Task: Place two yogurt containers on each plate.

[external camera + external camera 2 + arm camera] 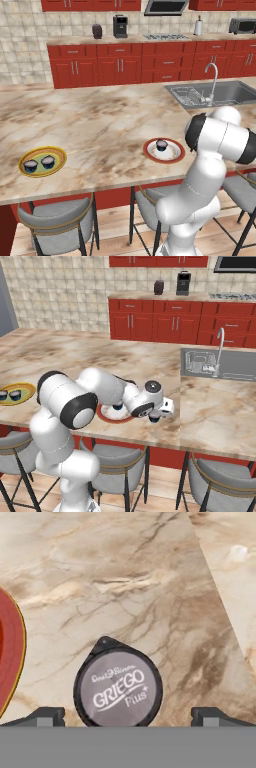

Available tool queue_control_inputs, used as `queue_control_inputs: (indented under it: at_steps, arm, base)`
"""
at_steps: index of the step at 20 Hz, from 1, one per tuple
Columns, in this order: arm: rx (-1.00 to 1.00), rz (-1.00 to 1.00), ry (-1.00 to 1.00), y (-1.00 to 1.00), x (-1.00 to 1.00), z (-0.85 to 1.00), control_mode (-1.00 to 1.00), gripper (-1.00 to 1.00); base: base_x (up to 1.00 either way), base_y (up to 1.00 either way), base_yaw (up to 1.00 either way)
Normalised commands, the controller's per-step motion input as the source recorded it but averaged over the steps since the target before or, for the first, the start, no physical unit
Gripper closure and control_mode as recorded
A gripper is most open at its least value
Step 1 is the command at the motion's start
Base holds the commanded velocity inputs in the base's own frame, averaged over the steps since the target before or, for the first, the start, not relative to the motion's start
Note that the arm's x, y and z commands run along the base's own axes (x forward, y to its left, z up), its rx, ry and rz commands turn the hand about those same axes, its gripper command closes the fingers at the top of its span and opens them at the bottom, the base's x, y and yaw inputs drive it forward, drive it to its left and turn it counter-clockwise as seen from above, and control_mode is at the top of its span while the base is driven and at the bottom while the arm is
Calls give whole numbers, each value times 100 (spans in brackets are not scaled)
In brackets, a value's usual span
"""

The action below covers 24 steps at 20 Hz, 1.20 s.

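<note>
Four yogurt containers are counted: two sit in the yellow-rimmed plate [42, 161], one [161, 145] sits in the red-rimmed plate [164, 150], and the fourth yogurt container [118, 688] stands on the marble worktop [100, 125] just beside the red-rimmed plate. There are two plates. The gripper [128, 717] hangs over this fourth cup with its jaws spread wide, one fingertip [45, 716] on each side, not touching it

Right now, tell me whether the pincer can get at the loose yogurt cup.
Probably yes: the pincer hangs open right over the cup, a fingertip on each side, with bare counter around it and the red plate off to one side.
</note>
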Motion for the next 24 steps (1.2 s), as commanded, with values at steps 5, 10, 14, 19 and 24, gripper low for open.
queue_control_inputs:
  at_steps: [5, 10, 14, 19, 24]
  arm:
    - [0, 0, 0, 0, 0, -7, -100, -100]
    - [0, 0, 0, 8, 0, -3, -100, -100]
    - [0, 0, 0, 9, 0, -2, -100, -100]
    - [0, 0, 0, 1, 1, -8, -100, -100]
    - [0, 0, 0, 0, 11, -13, -100, -100]
  base:
    - [0, 0, 0]
    - [0, 0, 0]
    - [0, 0, 0]
    - [0, 0, 0]
    - [0, 0, 0]
